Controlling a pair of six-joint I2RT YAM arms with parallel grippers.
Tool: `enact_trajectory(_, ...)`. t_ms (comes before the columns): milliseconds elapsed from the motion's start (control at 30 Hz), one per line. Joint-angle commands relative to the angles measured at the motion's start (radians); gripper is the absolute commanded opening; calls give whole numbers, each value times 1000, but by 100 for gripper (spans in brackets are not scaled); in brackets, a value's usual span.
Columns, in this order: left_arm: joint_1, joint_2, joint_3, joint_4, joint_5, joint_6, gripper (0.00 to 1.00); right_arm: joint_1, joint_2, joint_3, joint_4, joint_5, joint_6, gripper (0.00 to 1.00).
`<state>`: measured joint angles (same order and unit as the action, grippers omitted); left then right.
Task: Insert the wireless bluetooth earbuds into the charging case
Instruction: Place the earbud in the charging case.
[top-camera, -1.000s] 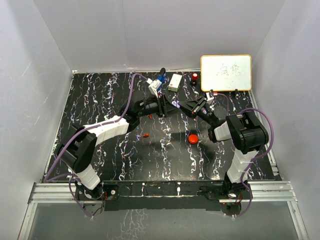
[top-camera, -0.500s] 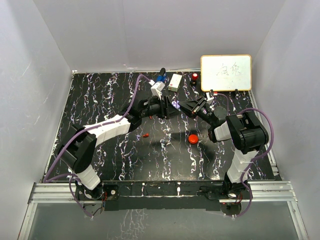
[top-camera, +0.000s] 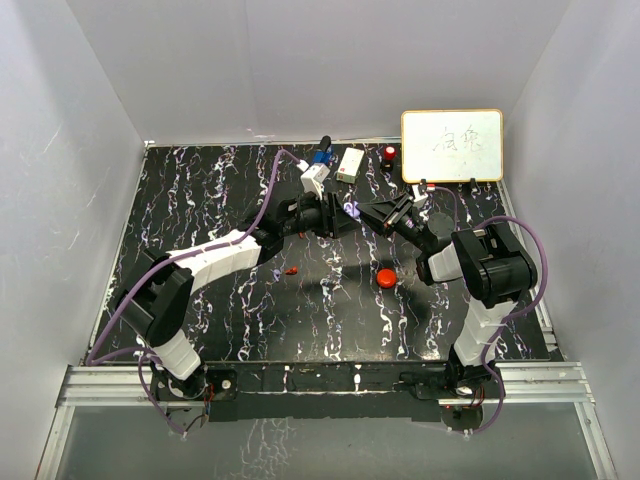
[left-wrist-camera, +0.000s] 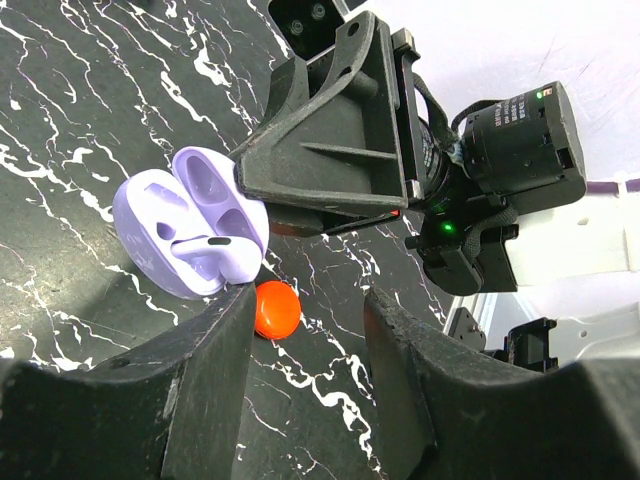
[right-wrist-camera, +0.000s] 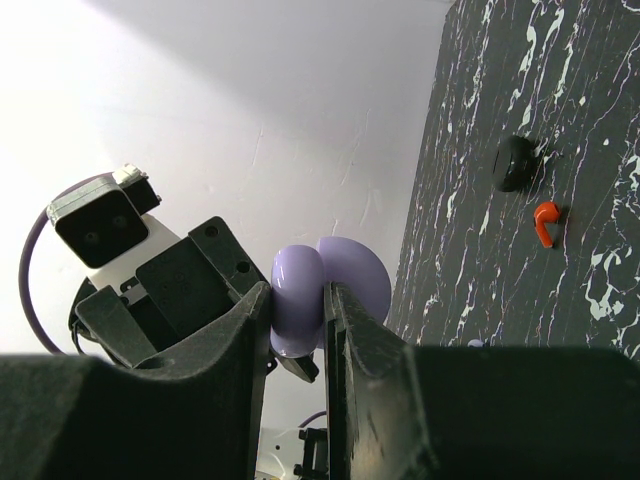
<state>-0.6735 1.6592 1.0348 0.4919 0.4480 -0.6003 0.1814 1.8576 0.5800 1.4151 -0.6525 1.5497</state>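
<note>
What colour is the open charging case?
Pale lilac; the charging case shows best in the left wrist view.

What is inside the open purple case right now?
One purple earbud sits in the purple case; the neighbouring well looks empty. The right gripper, clamping it, hides its far edge.

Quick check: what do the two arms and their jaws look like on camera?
Left arm and right arm match: white links, black joints, purple cable looping outside. Jaws are chunky matte black. White camera box on the left wrist; green light on the right wrist.
</note>
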Motion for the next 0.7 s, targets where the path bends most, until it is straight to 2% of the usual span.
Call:
enact_trajectory(0, -6, -62, 27, 11, -8, 11, 46, -2, -25, 28, 52, 13, -9, 0)
enact_trajectory(667, -6, -105, 8, 9, -58, 4, 46, -3, -27, 30, 50, 16, -3, 0)
